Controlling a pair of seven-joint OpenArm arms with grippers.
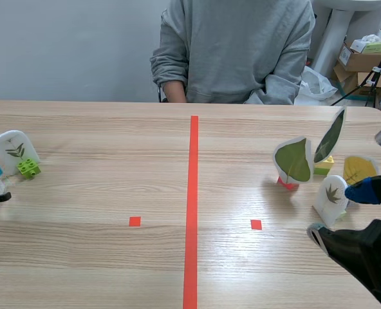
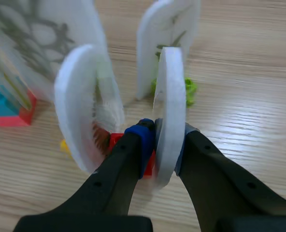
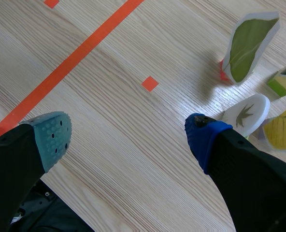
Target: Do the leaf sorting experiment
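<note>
Left end effector [image 2: 156,142] clamping white leaf card [image 2: 171,96], neighbouring card [image 2: 80,106] just beside, right end effector [image 3: 127,137] spread wide.

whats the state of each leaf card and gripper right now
left gripper, shut on edge-on card
right gripper, open, empty
green leaf card, upright on red base
dark leaf card, standing, looks tilted
yellow leaf card, upright
small white card, upright
pale leaf card, upright by green brick
</note>
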